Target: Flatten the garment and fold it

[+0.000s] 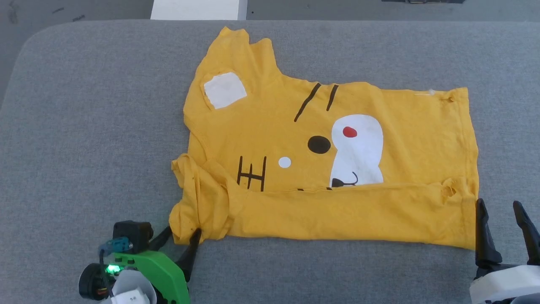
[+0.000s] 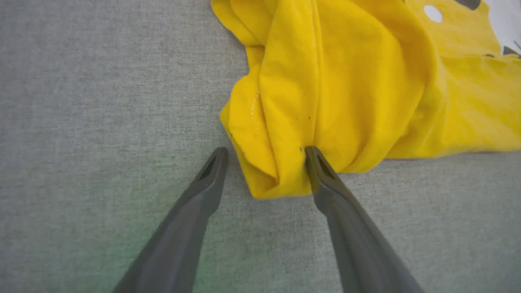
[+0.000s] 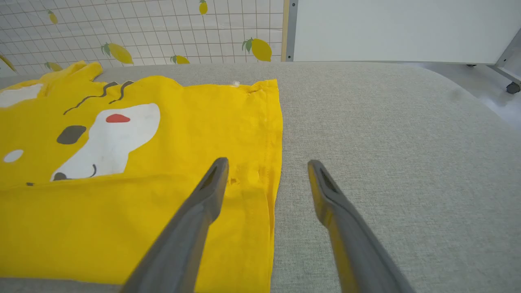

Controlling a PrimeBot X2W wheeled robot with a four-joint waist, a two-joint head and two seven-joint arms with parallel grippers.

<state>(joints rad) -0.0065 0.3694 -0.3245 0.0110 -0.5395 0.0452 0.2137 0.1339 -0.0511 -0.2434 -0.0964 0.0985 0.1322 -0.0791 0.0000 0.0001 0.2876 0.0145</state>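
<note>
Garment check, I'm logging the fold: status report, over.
Left gripper open, astride the bunched sleeve. Right gripper open at the hem, near corner. Garment print-up on grey cushion, near edge folded over. Only snag: that sleeve.

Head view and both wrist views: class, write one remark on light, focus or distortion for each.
Head view: even soft light, T-shirt sharp, green lamp glowing. Left wrist view: a green tint on the grey cover, near fingers soft. Right wrist view: the cover's far edge bows, white panel very bright.
</note>
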